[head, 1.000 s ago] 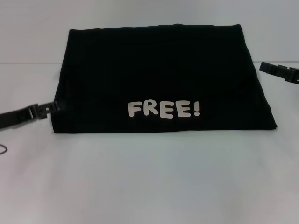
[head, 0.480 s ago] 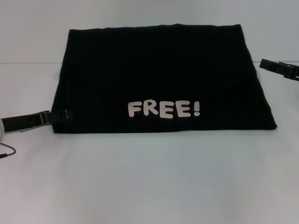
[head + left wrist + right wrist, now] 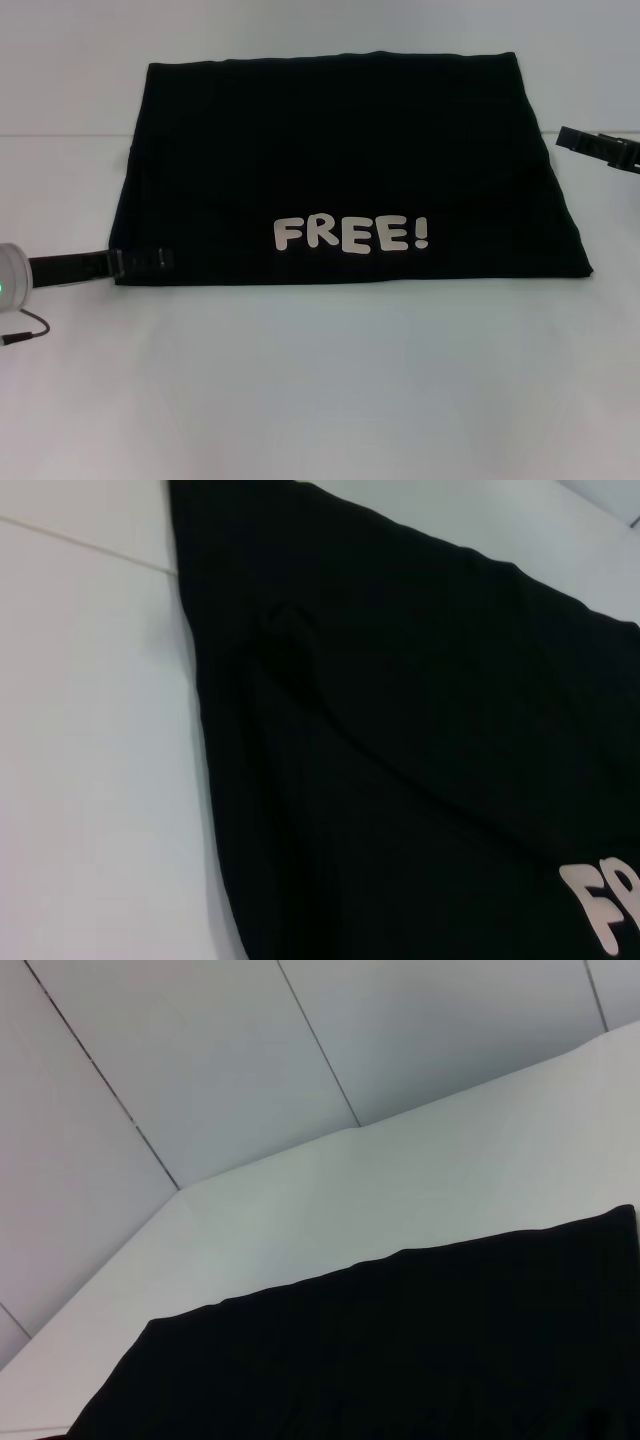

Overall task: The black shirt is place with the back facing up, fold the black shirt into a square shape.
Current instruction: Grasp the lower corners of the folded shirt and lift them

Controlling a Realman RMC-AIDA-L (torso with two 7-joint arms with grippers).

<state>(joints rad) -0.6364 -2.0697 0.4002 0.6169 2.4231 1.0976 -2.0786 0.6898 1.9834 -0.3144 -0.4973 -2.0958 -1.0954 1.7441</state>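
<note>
Item: shirt [image 3: 340, 170], black, with white lettering "FREE!" [image 3: 352, 234] showing on the upper layer. It is laid flat on the white counter [image 3: 320, 380], already folded into a wide block, centred between the side edges and set toward the far edge.

Left gripper [image 3: 150, 261]: placed low at the shirt's near-left corner, tips lying over the cloth edge. Whether the fingers are parted or closed cannot be told, but no cloth is held. In the left wrist view the shirt's left edge, a soft crease [image 3: 285, 645] and the start of the lettering are shown.

Right gripper [image 3: 598, 146]: held just off the shirt's right edge, toward the far-right corner, apart from the cloth. The state of its fingers cannot be told.

Step judged in hand: the left side is to be taken up for a fold across. It is best done with all layers at the corner pinched together, lifted low, and the edge kept parallel to the opposite side so that a square results.

Room: broad bare counter is left at the near edge and to both sides; less is left beyond the far hem.
</note>
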